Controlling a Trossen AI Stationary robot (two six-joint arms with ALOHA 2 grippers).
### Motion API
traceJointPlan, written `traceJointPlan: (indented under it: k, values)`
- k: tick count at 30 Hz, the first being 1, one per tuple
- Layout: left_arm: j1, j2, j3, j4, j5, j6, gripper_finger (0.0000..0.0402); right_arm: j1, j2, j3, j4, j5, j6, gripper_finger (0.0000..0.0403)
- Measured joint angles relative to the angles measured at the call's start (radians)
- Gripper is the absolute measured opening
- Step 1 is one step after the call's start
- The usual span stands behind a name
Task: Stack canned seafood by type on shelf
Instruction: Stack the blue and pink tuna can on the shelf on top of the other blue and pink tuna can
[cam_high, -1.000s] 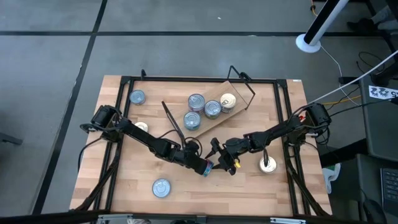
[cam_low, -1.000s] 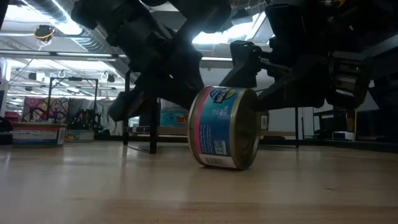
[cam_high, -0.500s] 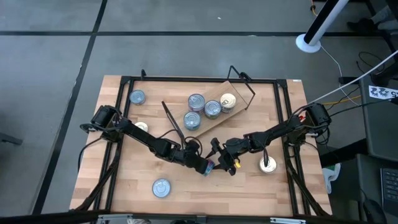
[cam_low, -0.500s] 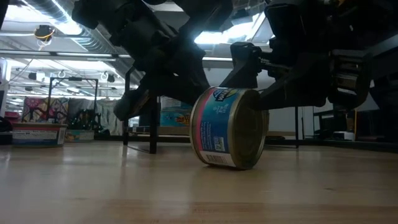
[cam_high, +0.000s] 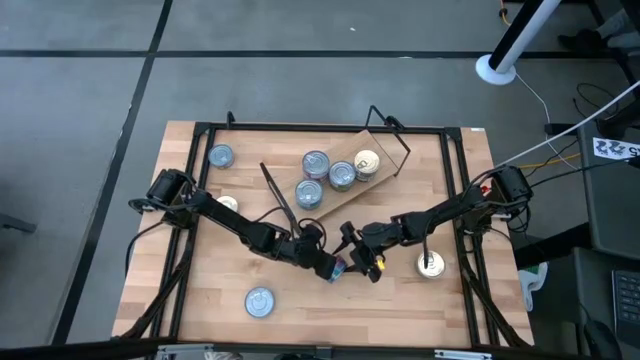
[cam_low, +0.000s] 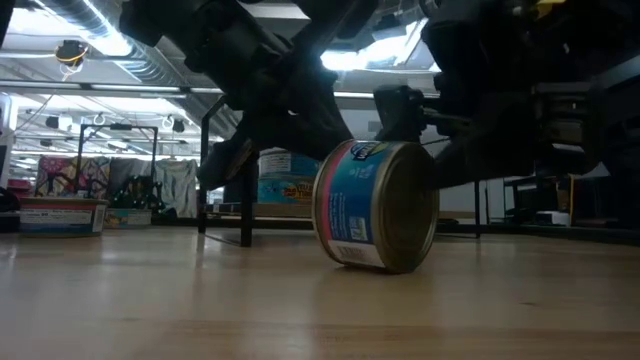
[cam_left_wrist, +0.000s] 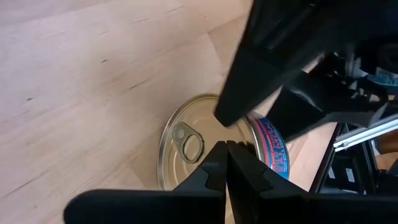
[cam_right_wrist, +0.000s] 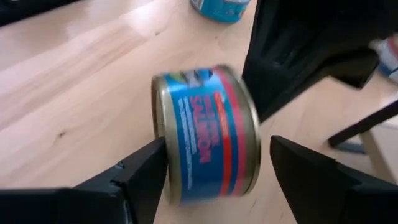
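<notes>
A blue-labelled tin (cam_low: 378, 205) of canned seafood lies on its curved side wall on the table's middle, a little tilted. My left gripper (cam_high: 330, 268) comes from the left, shut, with its tips at the tin's pull-ring lid (cam_left_wrist: 186, 140). My right gripper (cam_right_wrist: 214, 168) comes from the right, open. Its two fingers stand on either side of the tin (cam_right_wrist: 205, 140), one beside each flat end. The shelf (cam_high: 372, 140) lies askew at the far middle with several tins on its plank. My left gripper touches the tin's gold pull-ring lid near its rim (cam_left_wrist: 239, 140) with the tips of its shut fingers, slanting down from the table's left. The tin rests on the table on its side wall. My right gripper has one finger (cam_right_wrist: 146, 171) close against the tin's gold end rim (cam_right_wrist: 160, 134); whether it touches, I cannot tell. The other finger stands apart.
Loose tins lie on the table: blue ones at the far left (cam_high: 220, 156) and the near left (cam_high: 259, 301), a pale one (cam_high: 228, 204) by the left arm and a gold one (cam_high: 430, 264) under the right arm. A black frame (cam_high: 300, 128) runs round the tabletop.
The tin has shifted a little toward the table's right and turned, so that its gold flat end faces the low camera more. My left gripper's shut tips have followed it. My right gripper has rolled slightly and stayed open.
</notes>
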Motion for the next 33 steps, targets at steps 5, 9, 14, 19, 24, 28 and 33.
traceJointPlan:
  k: [5,9,14,19,24,28,33]
  values:
    - [-0.001,0.000,0.000,0.000,0.000,0.032,0.0001,0.000,0.000,0.000,-0.075,0.000,0.009,0.0280]
    - [-0.001,0.000,0.000,0.000,0.000,0.033,0.0001,0.000,0.000,0.000,-0.070,0.000,0.009,0.0280]
    - [-0.001,-0.002,0.000,0.000,0.000,0.033,0.0001,0.000,0.000,0.000,-0.065,-0.001,0.011,0.0280]
    - [-0.001,-0.002,0.000,0.000,-0.004,0.046,0.0001,0.000,0.000,0.000,-0.064,-0.047,0.012,0.0280]
    - [-0.001,-0.002,0.000,0.000,-0.005,0.046,0.0001,0.000,0.000,0.000,-0.062,-0.053,0.012,0.0280]
    - [-0.001,-0.002,0.000,0.003,-0.006,0.046,0.0001,0.000,0.015,0.000,-0.016,-0.053,0.020,0.0280]
    - [-0.001,-0.002,0.000,0.004,-0.007,0.047,0.0001,0.000,0.055,0.005,0.009,-0.044,0.044,0.0280]
